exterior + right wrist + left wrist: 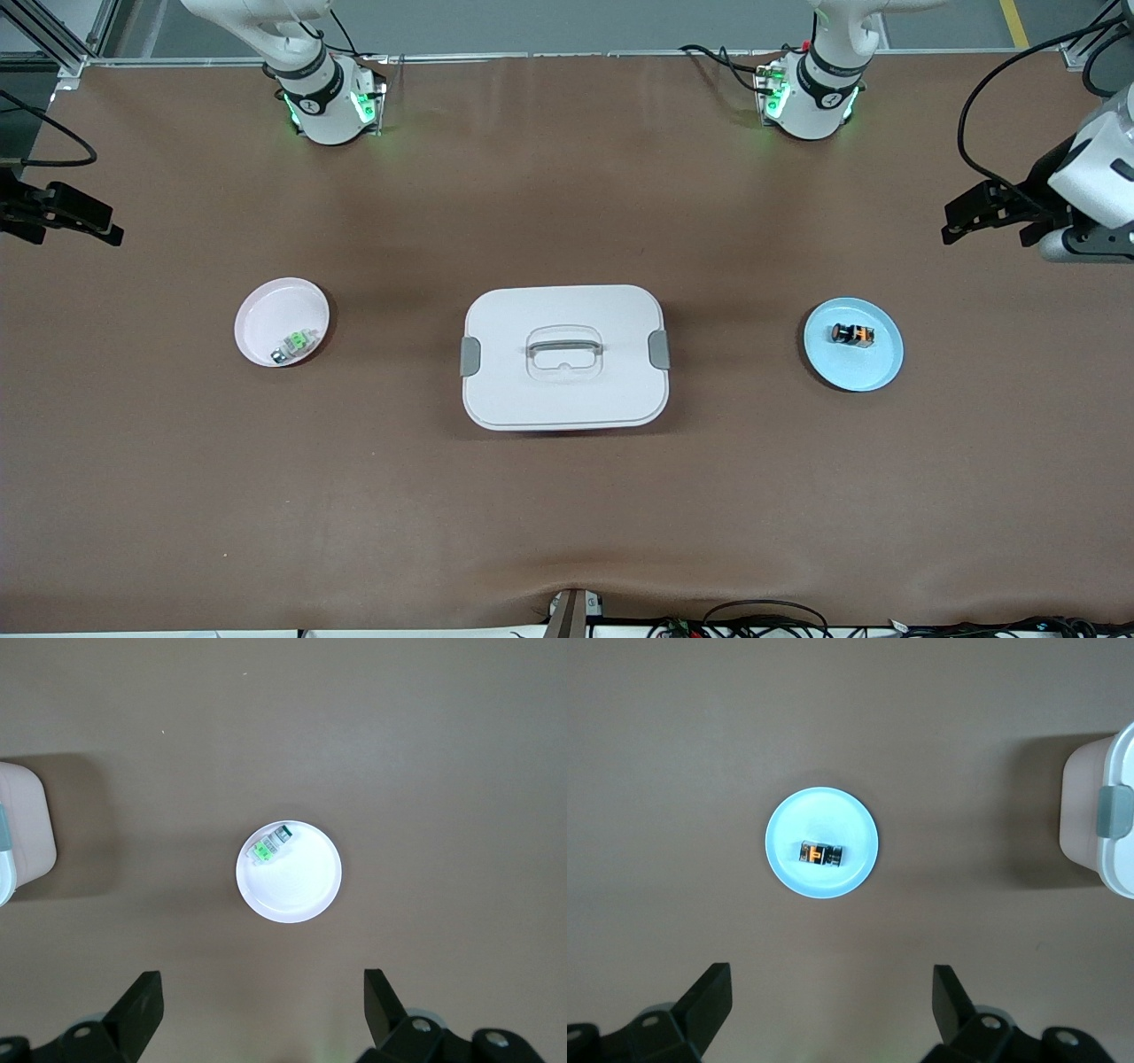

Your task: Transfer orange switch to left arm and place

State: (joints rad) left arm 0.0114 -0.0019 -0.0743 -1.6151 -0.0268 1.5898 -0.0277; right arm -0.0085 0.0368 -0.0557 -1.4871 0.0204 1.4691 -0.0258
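Note:
The orange switch (852, 335), a tiny black cylinder with an orange end, lies on a light blue plate (873, 372) toward the left arm's end of the table. It also shows in the left wrist view (822, 854) on that plate (824, 815). The white box (564, 356) with grey clips stands at the table's middle between the two plates. My left gripper (983, 226) hangs open and empty over the table's left-arm end, off the blue plate (831, 992). My right gripper (62, 221) hangs open and empty over the table's right-arm end (263, 992).
A pale pink plate (266, 310) toward the right arm's end holds a small green-and-silver component (295, 344), also in the right wrist view (270, 843). The box's end shows in both wrist views (1099, 806) (22, 828). Brown table surface surrounds everything.

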